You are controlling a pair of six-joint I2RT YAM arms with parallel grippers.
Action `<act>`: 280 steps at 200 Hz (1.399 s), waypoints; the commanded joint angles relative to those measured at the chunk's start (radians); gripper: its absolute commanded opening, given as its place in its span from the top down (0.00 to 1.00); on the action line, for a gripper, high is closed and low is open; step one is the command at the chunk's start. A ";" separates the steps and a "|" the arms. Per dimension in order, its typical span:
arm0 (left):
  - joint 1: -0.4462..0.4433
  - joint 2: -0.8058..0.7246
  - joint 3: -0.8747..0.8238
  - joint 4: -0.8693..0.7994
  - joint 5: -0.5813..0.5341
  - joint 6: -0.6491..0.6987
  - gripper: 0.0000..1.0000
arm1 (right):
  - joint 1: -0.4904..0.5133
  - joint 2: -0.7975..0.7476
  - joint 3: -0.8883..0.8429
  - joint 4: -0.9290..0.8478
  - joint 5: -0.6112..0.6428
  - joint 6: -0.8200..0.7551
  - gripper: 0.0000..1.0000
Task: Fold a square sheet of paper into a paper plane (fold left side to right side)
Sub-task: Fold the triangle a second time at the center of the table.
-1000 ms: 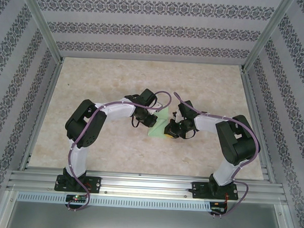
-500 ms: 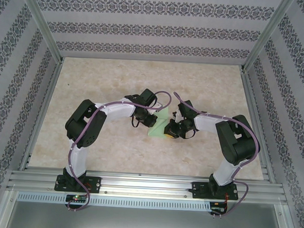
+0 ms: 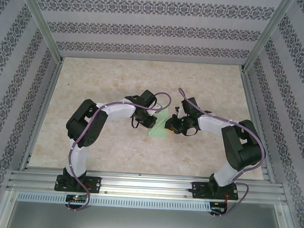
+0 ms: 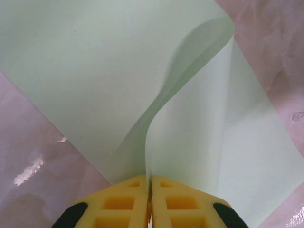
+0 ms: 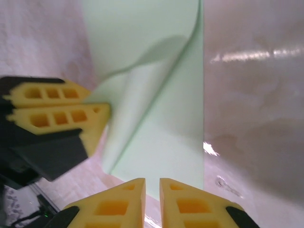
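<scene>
The sheet of paper (image 3: 159, 128) is pale mint green and lies mid-table between the two grippers. My left gripper (image 4: 150, 181) is shut on one edge of the sheet (image 4: 95, 71) and holds that flap up, curled over the flat part. In the right wrist view the raised flap bends above the sheet (image 5: 166, 137), with the left gripper's yellow fingers (image 5: 57, 111) at its left edge. My right gripper (image 5: 152, 187) hovers at the sheet's near edge, its jaws slightly apart with nothing between them. From above, the left gripper (image 3: 150, 121) and the right gripper (image 3: 168, 129) face each other across the paper.
The beige marbled tabletop (image 3: 112, 80) spreads around the paper. Patterned walls and aluminium frame rails (image 3: 48, 40) box in the workspace on three sides. The arm bases (image 3: 78, 182) sit on the near rail.
The right gripper's jaws have parted a little and it has drawn back slightly from the paper, its elbow swinging right. The left gripper stays shut on the flap.
</scene>
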 commanded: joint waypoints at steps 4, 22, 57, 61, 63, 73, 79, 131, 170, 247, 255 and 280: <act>0.011 0.022 -0.006 0.007 0.006 0.000 0.89 | 0.003 0.008 -0.003 0.112 -0.018 0.067 0.85; 0.011 0.019 -0.003 0.008 0.012 -0.002 0.89 | 0.004 0.026 0.014 0.084 -0.002 0.061 0.86; 0.011 0.006 0.005 0.010 0.023 -0.006 0.89 | 0.005 0.063 0.008 0.018 0.022 0.048 0.87; 0.010 0.004 0.005 0.012 0.025 -0.006 0.89 | 0.006 0.067 0.004 0.019 0.022 0.049 0.87; 0.011 0.003 0.005 0.013 0.025 -0.006 0.89 | 0.006 0.068 0.002 0.020 0.021 0.050 0.86; 0.010 0.000 0.007 0.013 0.028 -0.007 0.89 | 0.006 0.077 -0.007 0.019 0.022 0.051 0.87; 0.010 -0.001 0.008 0.013 0.029 -0.008 0.89 | 0.006 0.082 -0.008 0.017 0.023 0.049 0.87; 0.010 -0.020 0.009 0.014 0.036 -0.009 0.89 | 0.007 0.122 -0.003 -0.037 0.049 0.019 0.87; 0.010 -0.025 0.013 0.010 0.031 -0.006 0.89 | 0.009 0.134 -0.001 -0.047 0.053 0.007 0.87; 0.010 -0.049 0.009 0.022 0.020 -0.012 0.89 | 0.011 0.137 0.000 -0.053 0.055 0.000 0.87; 0.010 -0.054 0.005 0.026 0.018 -0.012 0.88 | 0.012 0.137 0.001 -0.055 0.055 0.000 0.87; 0.010 -0.059 0.006 0.019 0.017 -0.005 0.88 | 0.010 0.136 0.000 -0.056 0.056 -0.001 0.87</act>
